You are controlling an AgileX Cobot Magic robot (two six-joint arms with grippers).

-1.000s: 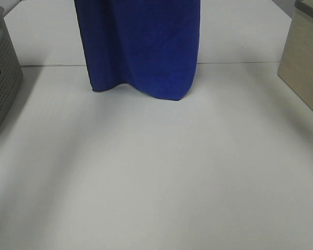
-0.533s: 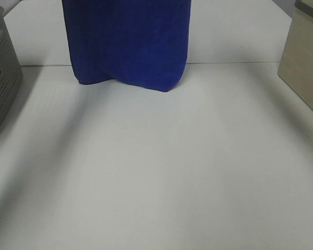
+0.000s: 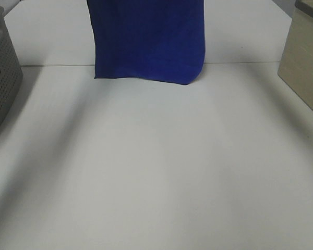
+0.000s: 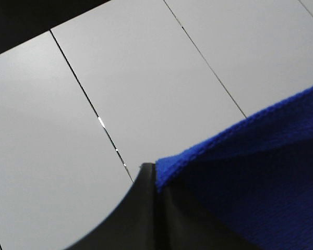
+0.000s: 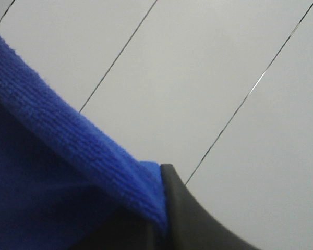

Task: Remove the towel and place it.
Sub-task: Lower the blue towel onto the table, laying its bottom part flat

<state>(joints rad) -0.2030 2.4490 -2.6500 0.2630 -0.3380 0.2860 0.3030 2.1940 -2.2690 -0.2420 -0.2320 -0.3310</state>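
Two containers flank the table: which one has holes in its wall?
The dark grey basket at the left edge. Its wall is perforated all over, while the beige box on the right has plain, solid sides.

1. This looks to me like a lab or test room, though I cannot be sure.
2. My bench (image 3: 156, 172) is a broad, plain white top with one thin seam across it.
3. A grey perforated basket (image 3: 2, 78) stands at its left edge, a pale wood-grain box (image 3: 302, 67) at its right.
4. My wrist cameras show flat white panels (image 4: 146, 78) parted by thin dark seams.
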